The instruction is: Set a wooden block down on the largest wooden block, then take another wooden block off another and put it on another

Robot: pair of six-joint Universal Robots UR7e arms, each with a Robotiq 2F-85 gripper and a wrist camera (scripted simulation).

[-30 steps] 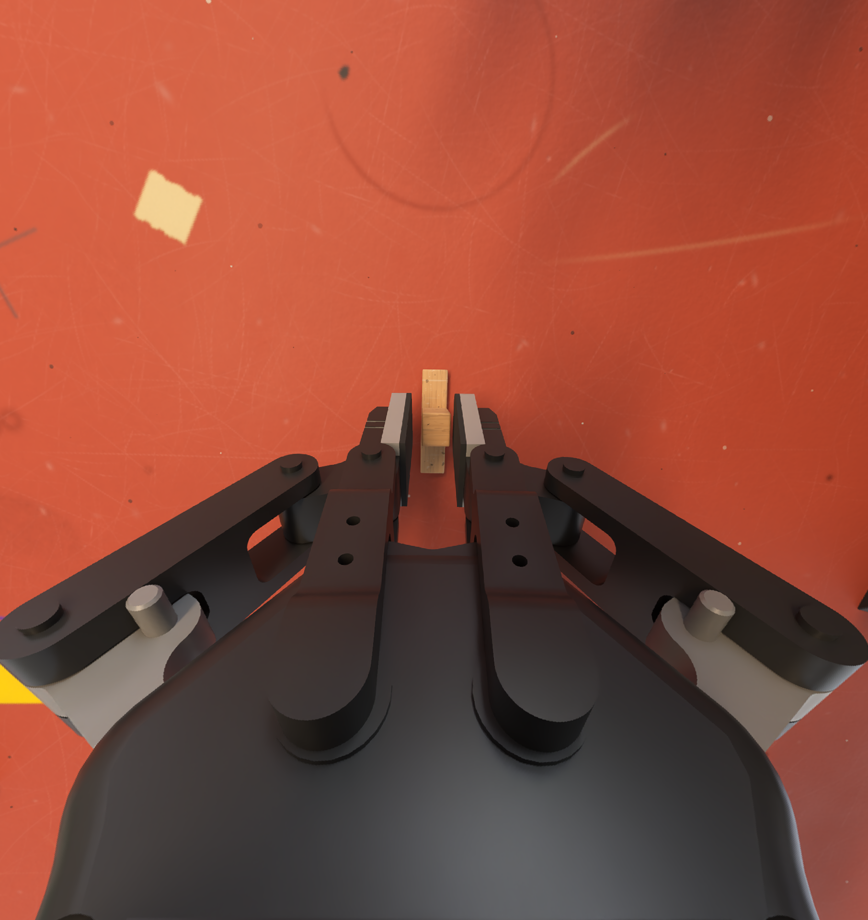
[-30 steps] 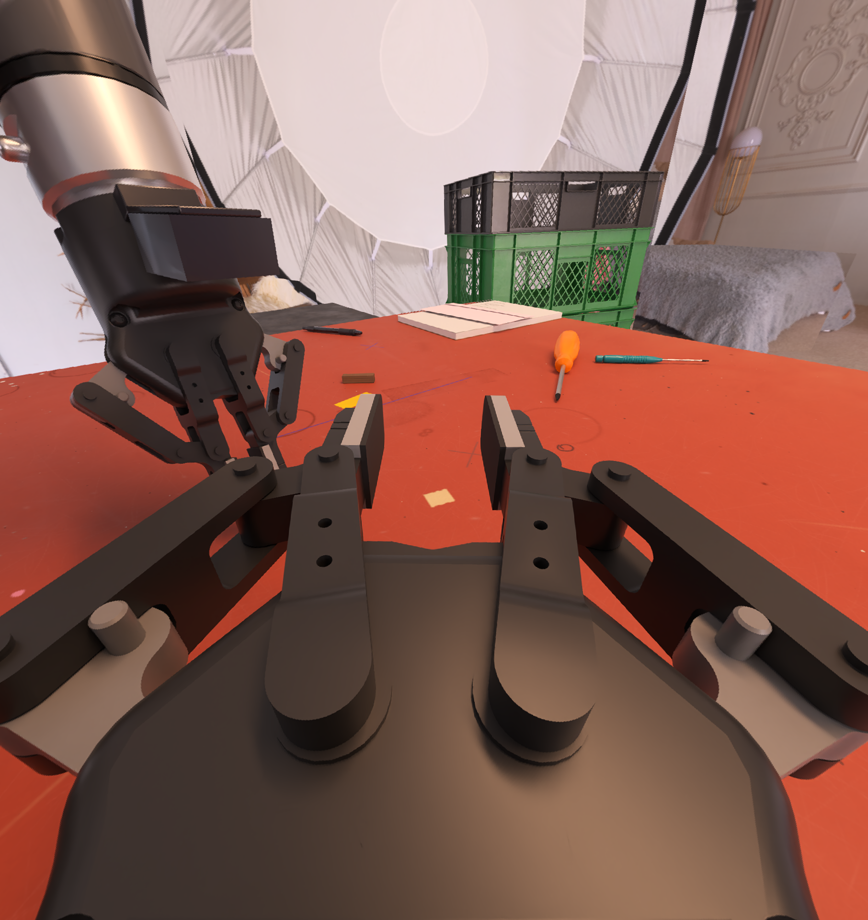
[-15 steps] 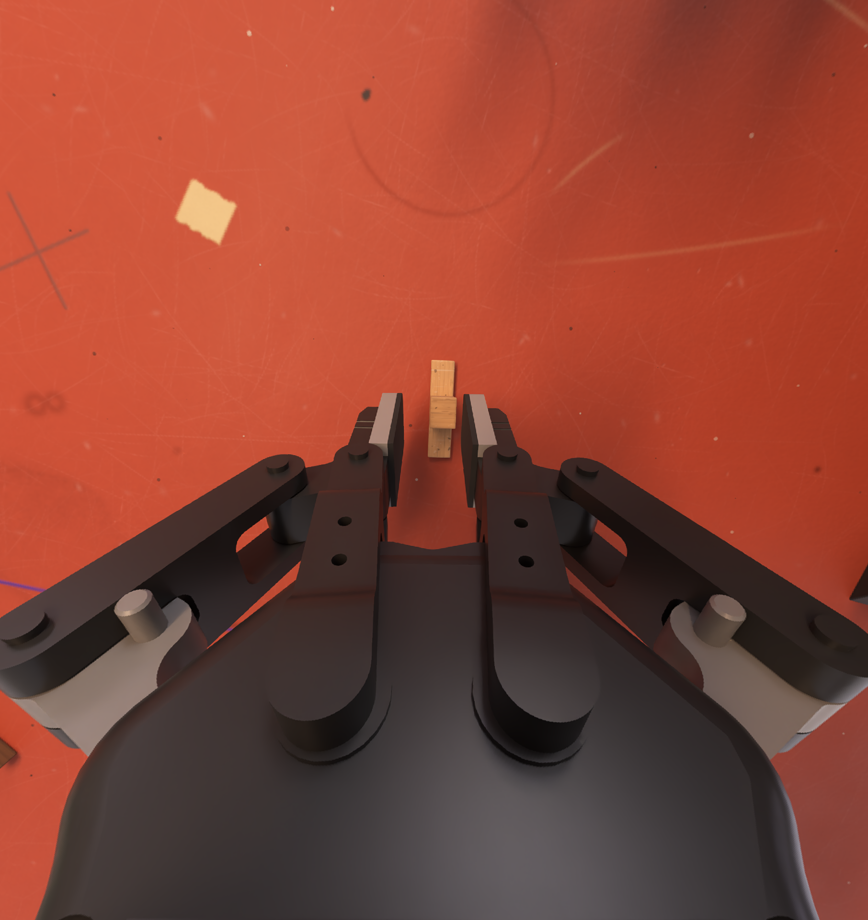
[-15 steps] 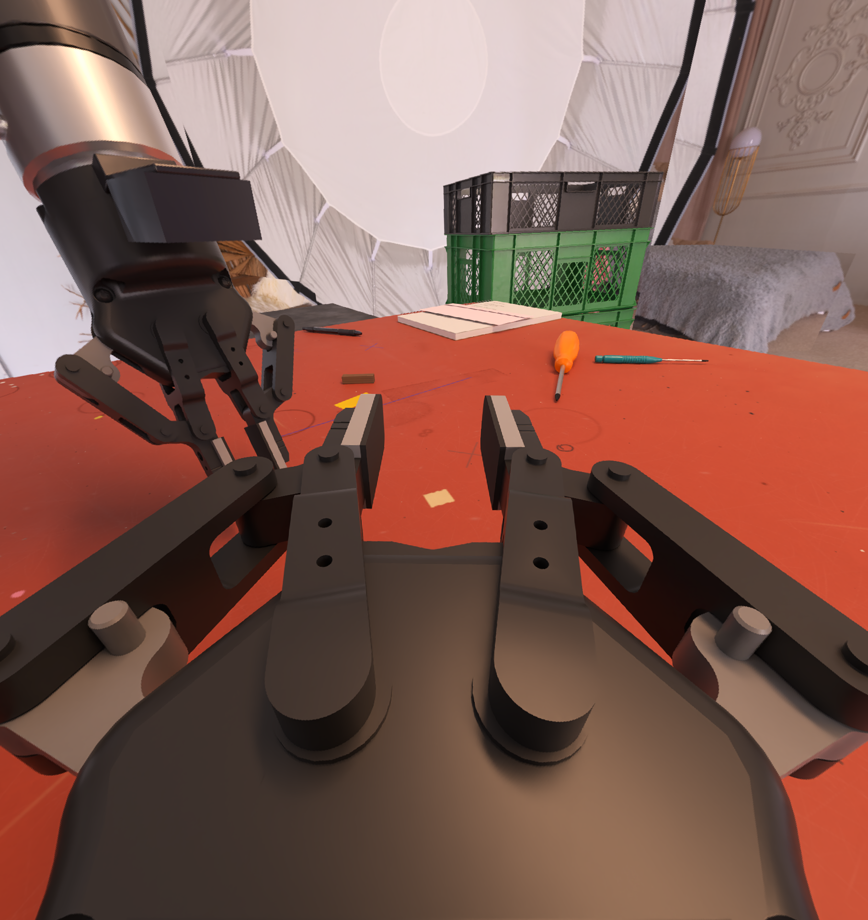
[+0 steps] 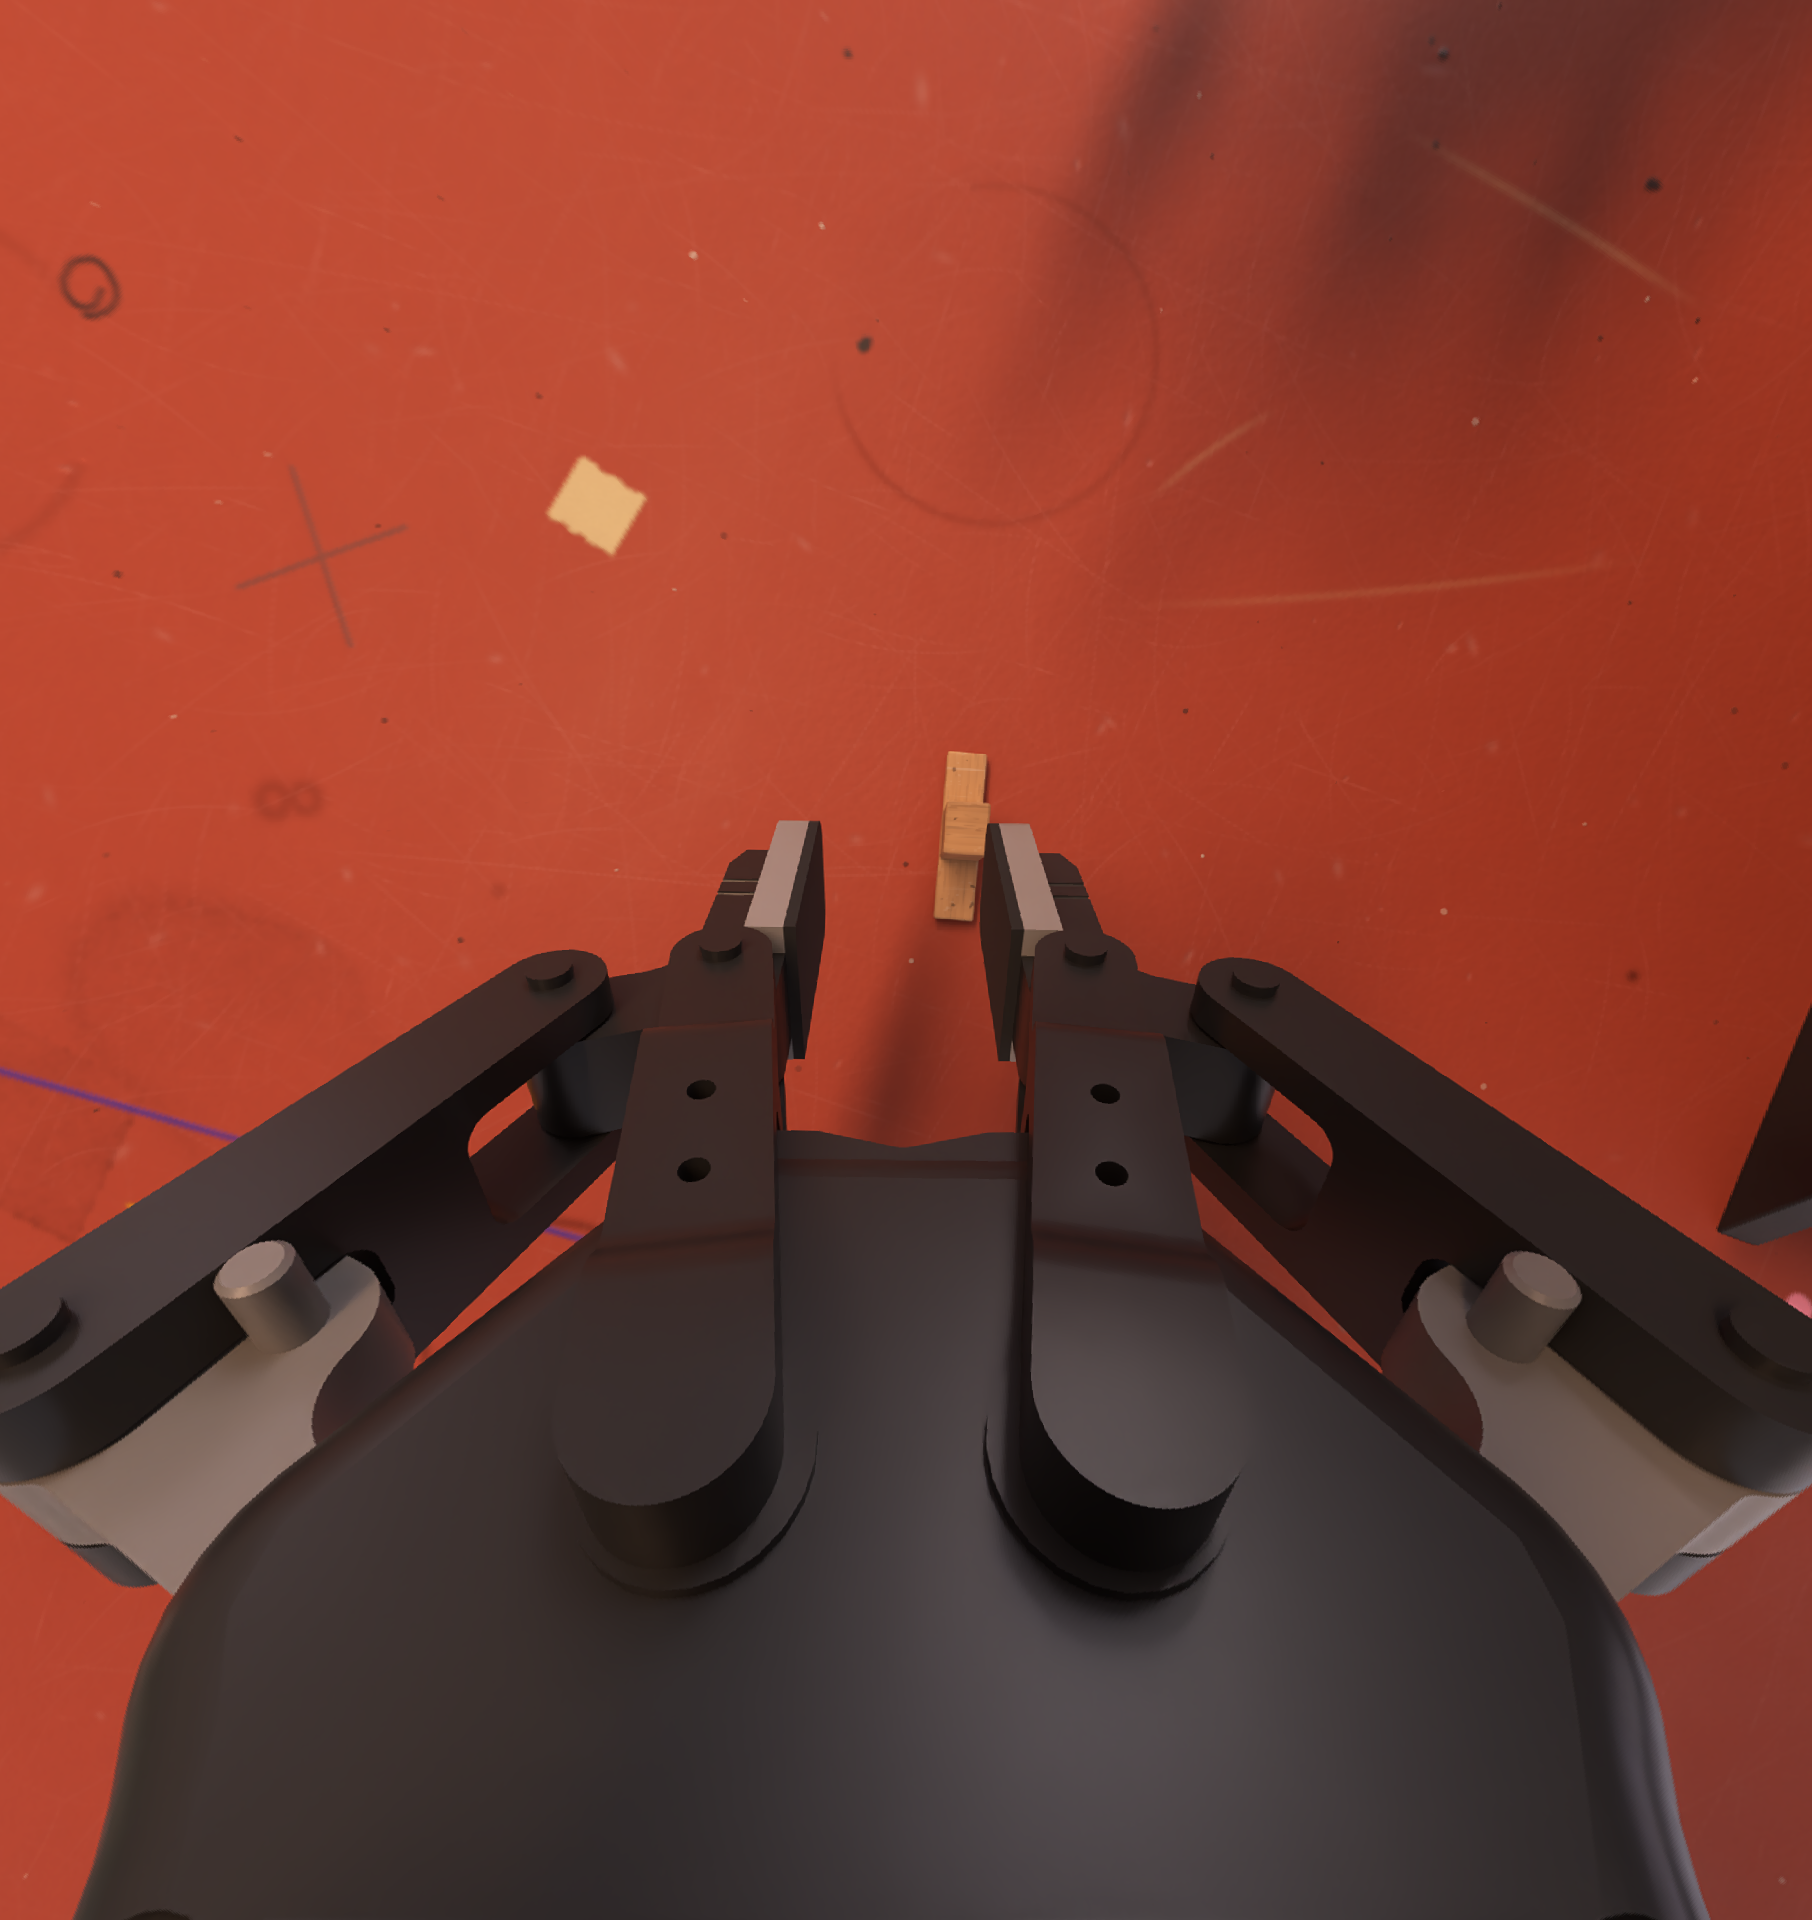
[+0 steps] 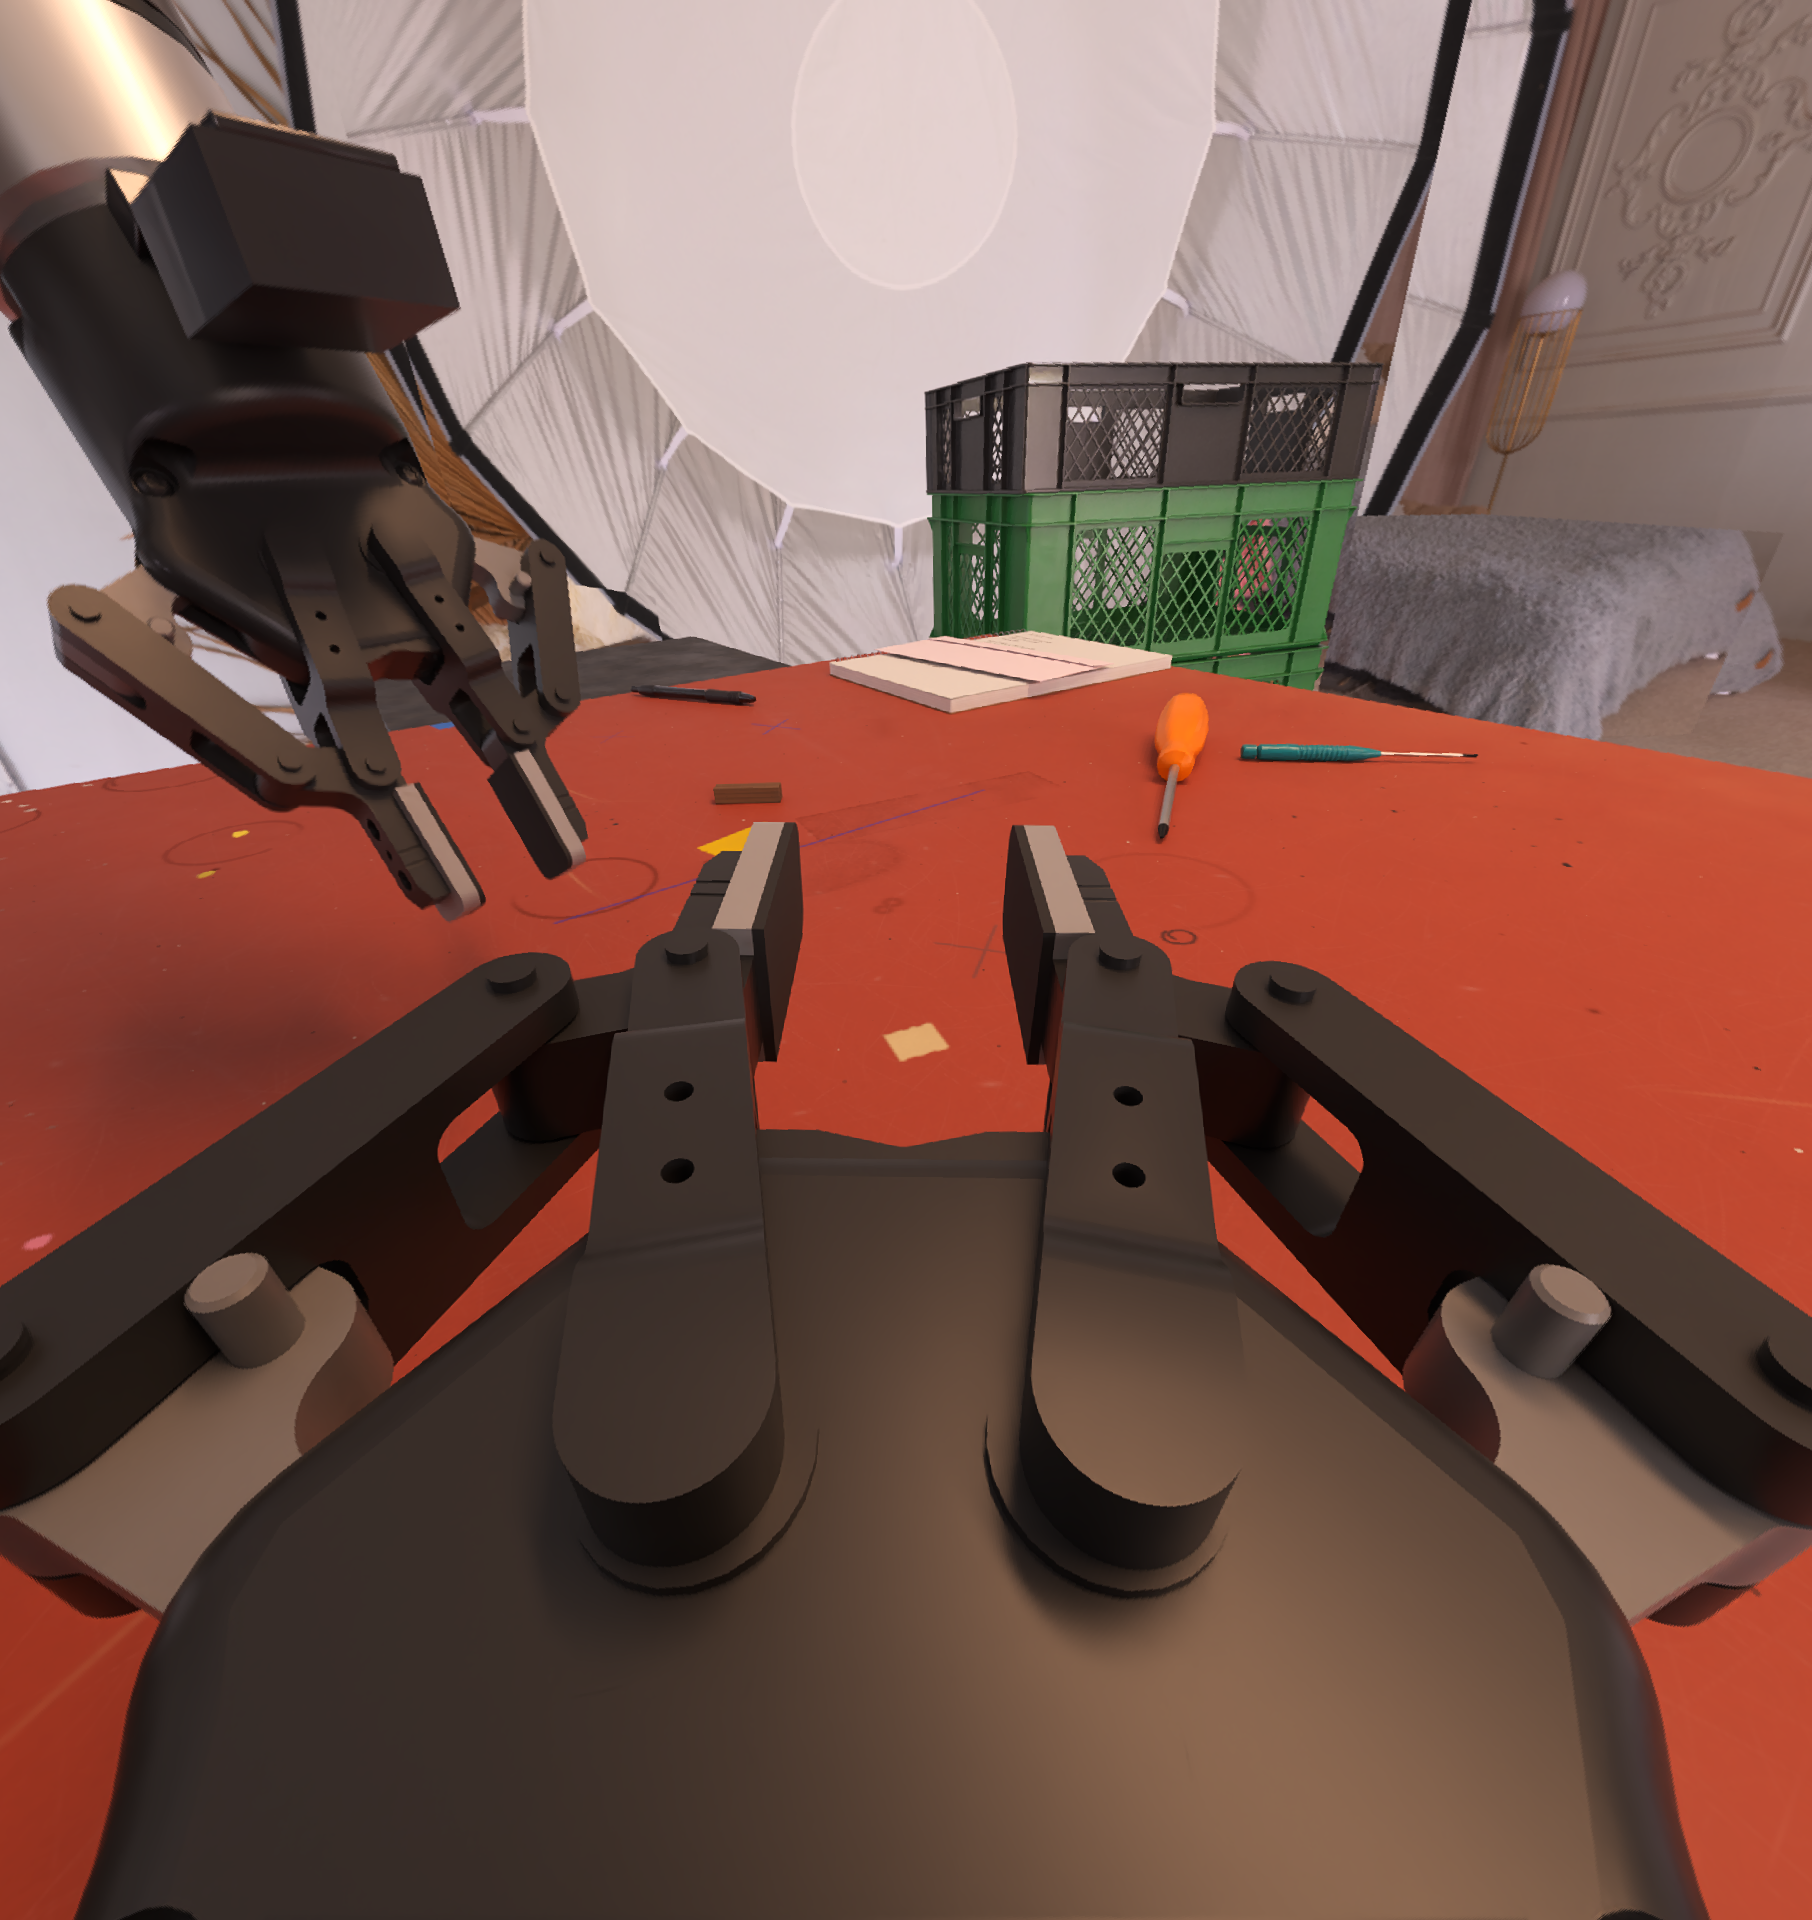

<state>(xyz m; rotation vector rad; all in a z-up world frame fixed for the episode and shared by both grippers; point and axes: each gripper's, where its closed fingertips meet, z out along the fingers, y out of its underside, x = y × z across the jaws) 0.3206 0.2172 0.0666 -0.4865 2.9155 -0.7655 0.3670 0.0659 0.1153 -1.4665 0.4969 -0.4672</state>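
Small block stacked on long block, both grippers spread

A pale, grainy long wooden block lies on the red counter, a small wooden block across its middle, below the empty left gripper; the right gripper also holds nothing.

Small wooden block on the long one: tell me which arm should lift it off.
Left. The left gripper hangs open above the small wooden block stacked on the long block; the right gripper points elsewhere, no blocks between its jaws.
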